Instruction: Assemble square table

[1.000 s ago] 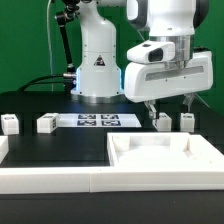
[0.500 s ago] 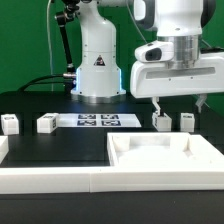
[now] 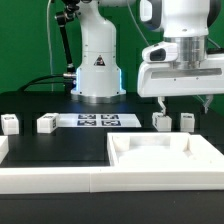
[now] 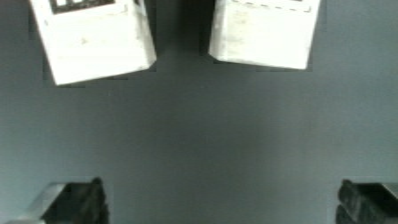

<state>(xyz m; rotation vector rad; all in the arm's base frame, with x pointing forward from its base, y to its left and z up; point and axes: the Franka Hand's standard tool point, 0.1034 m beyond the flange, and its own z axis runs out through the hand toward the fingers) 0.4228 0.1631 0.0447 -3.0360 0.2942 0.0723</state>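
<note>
I judge this to be the start of a leg pick, with nothing fitted yet. The square top (image 3: 160, 168) lies rim-up at the front of the black tabletop (image 3: 60, 140), towards the exterior view's right. All four legs lie loose in a row behind it. The inner leg (image 3: 160, 121) and the outer leg (image 3: 186, 121) lie just beside each other, directly behind the square top. The far-end leg (image 3: 10, 124) and its neighbour (image 3: 45, 124) lie well apart from those two, off to the exterior view's left, with the marker board (image 3: 97, 120) lying between the two pairs.

The arm (image 3: 185, 25) reaches down from above with its hand pointing straight at the tabletop. The fingers (image 4: 71, 203) hover short of the inner and outer legs, clear of both. They are spread wide and hold nothing: the wrist view shows only bare tabletop between them, with both legs ahead of the tips.

Next I would pick one of the two legs, centre the hand over it, and lower until the fingers straddle it. The gap between the two legs looks narrow, so one finger must slip into it without nudging the other leg.
</note>
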